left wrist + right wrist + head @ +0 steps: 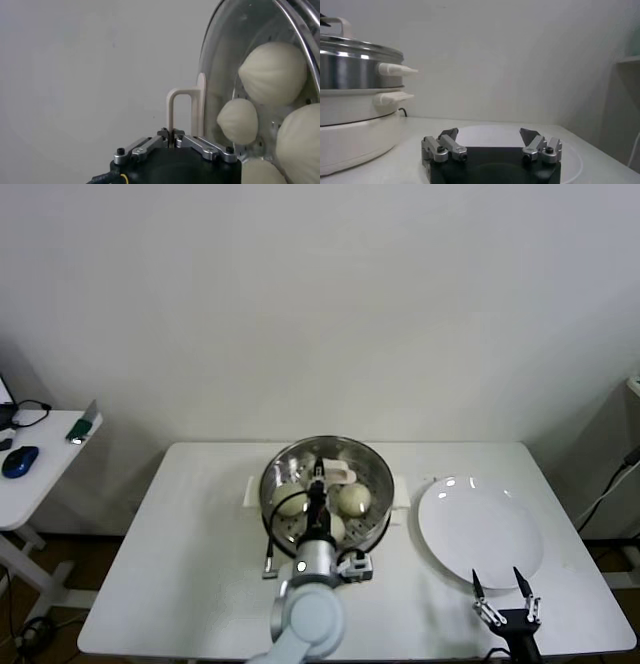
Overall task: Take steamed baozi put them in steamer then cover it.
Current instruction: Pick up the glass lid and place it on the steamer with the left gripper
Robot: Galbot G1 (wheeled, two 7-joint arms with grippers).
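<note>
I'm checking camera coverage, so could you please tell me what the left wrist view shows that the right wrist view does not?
Only the left wrist view shows the left hand shut on the cover's bar handle, with the baozi visible through the glass. Only the right wrist view shows the open right hand, the white plate beyond it, and the white cooker base with its side handles. Both share the steamer with the cover on it.

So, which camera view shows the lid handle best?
The left wrist view: the left gripper is shut on the lid handle, seen close. The head view shows it small; the right wrist view only its edge.
</note>
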